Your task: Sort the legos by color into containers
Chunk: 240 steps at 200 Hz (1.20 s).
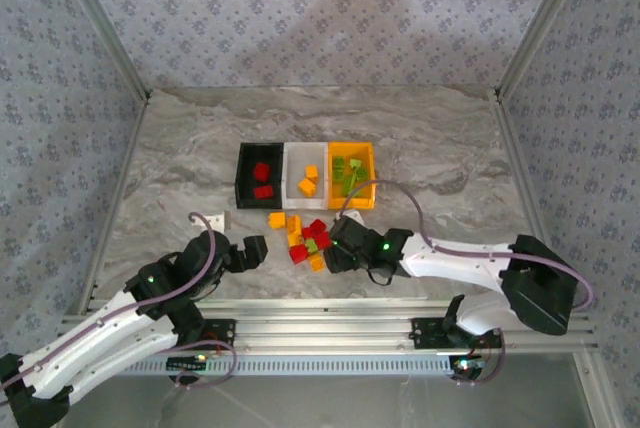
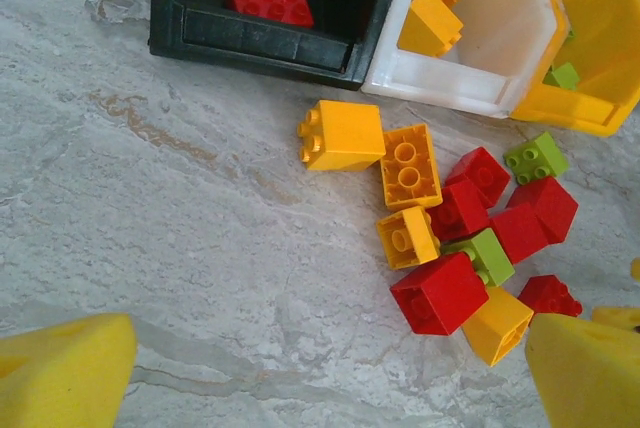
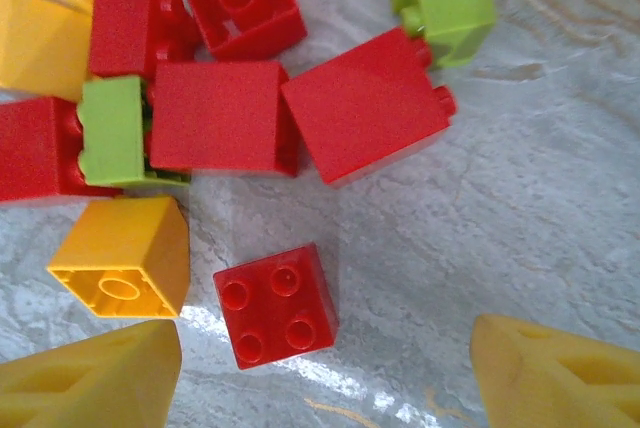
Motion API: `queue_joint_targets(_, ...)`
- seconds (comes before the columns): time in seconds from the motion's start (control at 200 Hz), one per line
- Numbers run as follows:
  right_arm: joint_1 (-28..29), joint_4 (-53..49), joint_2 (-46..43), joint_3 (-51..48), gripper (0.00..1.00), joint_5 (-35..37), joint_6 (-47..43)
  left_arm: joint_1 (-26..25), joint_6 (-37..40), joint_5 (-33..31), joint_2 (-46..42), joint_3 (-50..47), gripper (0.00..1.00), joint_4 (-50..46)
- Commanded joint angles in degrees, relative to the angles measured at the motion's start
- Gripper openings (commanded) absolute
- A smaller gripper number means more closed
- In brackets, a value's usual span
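Right gripper (image 3: 325,373): jaws wide apart, nothing held, poised low over the table (image 1: 180,168). A red two-by-two brick (image 3: 275,305) lies studs up between its yellow fingertips (image 3: 90,378), touching neither. Just beside that brick, on the camera's left, is an overturned orange brick (image 3: 120,258). Beyond them lie the rest of the loose legos (image 1: 305,238), a tight cluster of red, orange and light green just in front of the containers. Left gripper (image 2: 325,373): also fully spread and empty, hanging on the far side of the pile. Bins stand in a row: the black bin (image 1: 243,173) holds two red bricks, the white bin (image 1: 295,163) orange ones, the orange-yellow bin (image 1: 368,193) green ones. Judgement: sorting is partly done, and the step in hand is picking the lone red brick. The next move calls for a short descent, closing squarely on its flat sides without nudging the orange neighbour, then a lift to the black bin.
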Motion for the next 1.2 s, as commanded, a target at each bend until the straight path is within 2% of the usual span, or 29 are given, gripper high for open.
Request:
queue_joint_targets(0.0, 0.7, 0.8, 3.2, 0.9, 0.76, 0.4, -2.3, 0.5, -0.5, 0.0, -0.5, 0.2, 0.99, -1.0)
queue_joint_targets(0.39, 0.4, 4.4, 10.9, 1.5, 0.63, -1.0, -3.5, 1.0, -0.7, 0.4, -1.0, 0.2, 1.0, -1.7)
queue_joint_targets(0.54, 0.1, 5.2, 12.1, 1.5, 0.51, -1.5, -3.7, 1.3, -0.7, 0.6, -0.9, 0.2, 1.0, -1.8)
queue_joint_targets(0.65, 0.0, 4.8, 9.9, 1.0, 0.4, -1.4, -3.8, 1.5, -0.6, 0.6, -1.0, 0.3, 1.0, -2.1)
queue_joint_targets(0.81, 0.4, 0.5, 3.0, 2.4, 0.33, -0.9, -5.2, 1.8, -1.0, 0.2, -1.6, 0.5, 1.0, -2.7)
queue_joint_targets(0.969, -0.1, -2.2, 0.9, 10.9, 0.32, -2.3, -8.3, 1.9, -2.3, -0.4, -2.5, -0.2, 1.0, -2.7)
queue_joint_targets(1.059, -1.2, -1.8, 5.4, 19.2, 0.32, -4.3, -10.8, 1.9, -3.2, -0.1, -3.0, -1.1, 1.0, -2.6)
queue_joint_targets(1.194, -3.7, -1.0, 17.2, 33.9, 0.32, -7.7, -13.1, 2.0, -3.9, 1.0, -3.3, -2.0, 1.0, -2.8)
